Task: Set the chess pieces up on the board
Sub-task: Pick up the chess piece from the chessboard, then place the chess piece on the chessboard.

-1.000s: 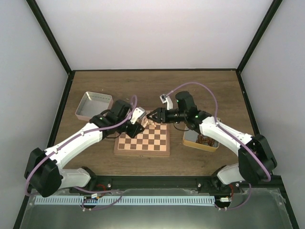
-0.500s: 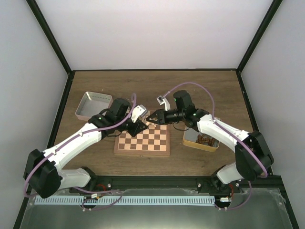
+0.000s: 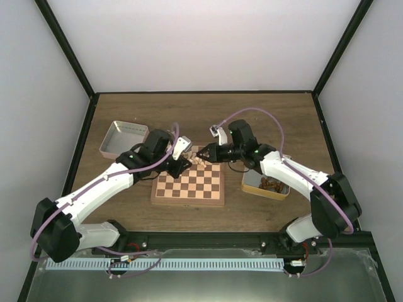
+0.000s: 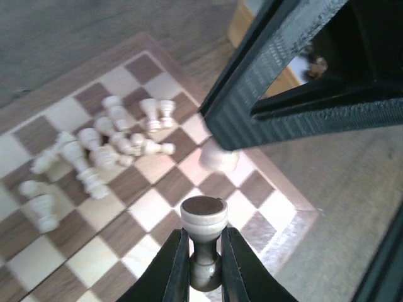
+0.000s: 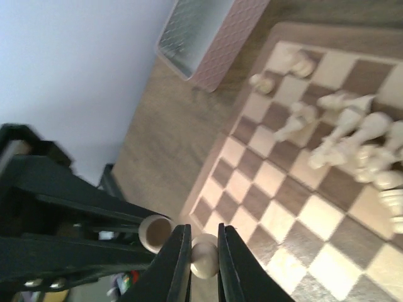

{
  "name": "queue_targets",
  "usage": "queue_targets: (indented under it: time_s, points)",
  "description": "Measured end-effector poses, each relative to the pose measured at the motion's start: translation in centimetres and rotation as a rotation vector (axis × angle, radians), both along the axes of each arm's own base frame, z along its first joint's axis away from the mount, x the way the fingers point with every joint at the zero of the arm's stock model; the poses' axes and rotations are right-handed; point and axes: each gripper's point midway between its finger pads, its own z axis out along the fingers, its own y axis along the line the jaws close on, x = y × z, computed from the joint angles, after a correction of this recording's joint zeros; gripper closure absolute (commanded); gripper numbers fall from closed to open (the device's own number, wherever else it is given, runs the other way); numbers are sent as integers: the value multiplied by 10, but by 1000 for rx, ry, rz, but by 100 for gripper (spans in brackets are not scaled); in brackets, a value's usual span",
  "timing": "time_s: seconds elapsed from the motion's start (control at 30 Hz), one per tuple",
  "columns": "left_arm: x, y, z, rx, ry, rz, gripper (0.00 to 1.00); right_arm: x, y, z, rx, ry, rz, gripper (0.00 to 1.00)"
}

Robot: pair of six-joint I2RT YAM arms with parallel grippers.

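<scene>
Chess pieces (image 3: 200, 158): loose heap on the board (image 3: 189, 189), at its 12 o'clock edge. Most lie on their sides, long axes pointing all ways; a couple look upright.

Left gripper (image 4: 203, 246) is clenched on a piece (image 4: 203, 217). Its axis runs along the fingers, base out past the tips, head between the fingers.

Right gripper (image 5: 203, 251) is clamped on a round-headed piece (image 5: 203, 259). Only the head shows, axis unclear.

Worktop (image 3: 264, 119): grey tray (image 3: 123, 139) at the board's 10 o'clock, tan tray (image 3: 264, 194) at 3 o'clock. Its brown contents are too small to identify.
</scene>
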Motion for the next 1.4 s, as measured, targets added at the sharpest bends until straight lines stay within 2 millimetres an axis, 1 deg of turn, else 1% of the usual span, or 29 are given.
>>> queue_targets:
  time_s: [0.1, 0.17, 0.23, 0.3, 0.4, 0.47, 0.57, 0.63, 0.77, 0.93, 1.03, 1.13, 1.23, 1.4]
  points:
    - [12, 14, 3, 43, -43, 95, 95, 15, -5, -9, -76, -55, -78, 97]
    - [24, 29, 8, 79, -92, 200, 94, 30, -4, -13, -140, -115, -130, 97]
    - [39, 55, 23, 116, -171, 365, 93, 42, 4, -17, -200, -184, -158, 97]
    - [47, 75, 46, 107, -247, 486, 91, 51, 20, -21, -260, -259, -161, 97]
    - [52, 100, 97, 12, -386, 636, 91, 54, 44, -31, -325, -356, -130, 97]
    - [51, 113, 131, -68, -463, 711, 91, 54, 62, -43, -368, -439, -82, 97]
    - [51, 125, 165, -155, -537, 792, 91, 55, 82, -68, -439, -516, -11, 98]
    - [52, 130, 177, -187, -569, 827, 91, 57, 93, -84, -475, -547, 33, 98]
    - [53, 135, 182, -196, -583, 856, 90, 66, 105, -97, -512, -592, 78, 98]
    - [54, 136, 182, -197, -586, 870, 90, 85, 123, -95, -524, -646, 83, 98]
    - [55, 137, 182, -196, -584, 873, 90, 93, 129, -98, -539, -660, 85, 98]
    - [55, 136, 181, -197, -582, 874, 90, 95, 130, -108, -562, -656, 97, 98]
    - [55, 136, 181, -198, -580, 875, 90, 93, 126, -119, -591, -639, 111, 98]
    - [57, 135, 178, -194, -575, 876, 90, 94, 122, -125, -619, -635, 113, 98]
